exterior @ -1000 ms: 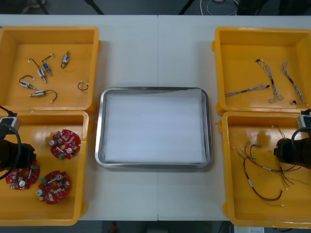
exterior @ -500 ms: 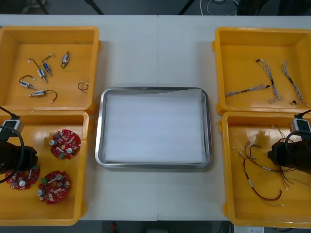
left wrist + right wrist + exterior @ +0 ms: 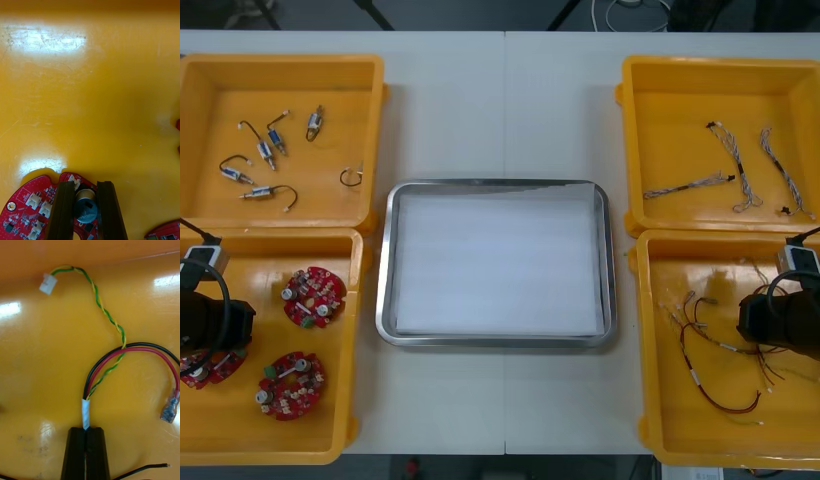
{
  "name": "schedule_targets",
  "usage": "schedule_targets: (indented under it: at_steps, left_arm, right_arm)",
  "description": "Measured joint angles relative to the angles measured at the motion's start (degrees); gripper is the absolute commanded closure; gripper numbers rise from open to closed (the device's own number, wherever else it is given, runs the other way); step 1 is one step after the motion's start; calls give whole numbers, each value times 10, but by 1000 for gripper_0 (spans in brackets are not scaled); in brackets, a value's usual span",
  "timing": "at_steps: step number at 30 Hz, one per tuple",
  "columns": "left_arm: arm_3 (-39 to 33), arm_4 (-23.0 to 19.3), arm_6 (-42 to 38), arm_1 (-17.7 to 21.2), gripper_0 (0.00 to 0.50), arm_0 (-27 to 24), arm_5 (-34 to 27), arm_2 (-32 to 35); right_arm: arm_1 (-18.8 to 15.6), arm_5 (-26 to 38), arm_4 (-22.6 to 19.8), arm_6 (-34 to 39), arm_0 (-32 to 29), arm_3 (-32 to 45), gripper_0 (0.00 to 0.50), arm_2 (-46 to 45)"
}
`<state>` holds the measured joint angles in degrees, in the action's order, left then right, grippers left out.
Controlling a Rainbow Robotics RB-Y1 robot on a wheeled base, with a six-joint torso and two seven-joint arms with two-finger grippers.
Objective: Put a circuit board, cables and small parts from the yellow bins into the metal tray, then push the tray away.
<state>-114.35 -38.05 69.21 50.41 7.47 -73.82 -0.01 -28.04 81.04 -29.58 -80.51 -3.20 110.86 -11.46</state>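
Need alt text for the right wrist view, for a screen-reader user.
The right gripper is shut on a cable bundle at its white tape wrap, over the floor of a yellow bin. From the wrap a red wire arcs to a small terminal, a black wire runs beside it, and a twisted green-and-yellow pair ends in a white connector.

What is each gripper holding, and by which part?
The left gripper pinches a red circuit board by a round component; the right gripper, a cable bundle at its white tape.

No legible text or labels
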Motion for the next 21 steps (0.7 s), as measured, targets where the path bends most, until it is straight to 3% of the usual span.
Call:
schedule_targets:
  at_steps: [6, 11, 21]
  left_arm:
    - [0, 0, 0, 6, 500, 1, 1, 0]
    - [0, -4, 0, 16, 500, 1, -3, 1]
    - [-38, -57, 0, 18, 500, -16, -136, 61]
  right_arm:
    - [0, 8, 0, 0, -1, 9, 500, -2]
    - [0, 58, -2, 0, -4, 55, 500, -17]
    - [0, 212, -8, 0, -1, 183, 500, -70]
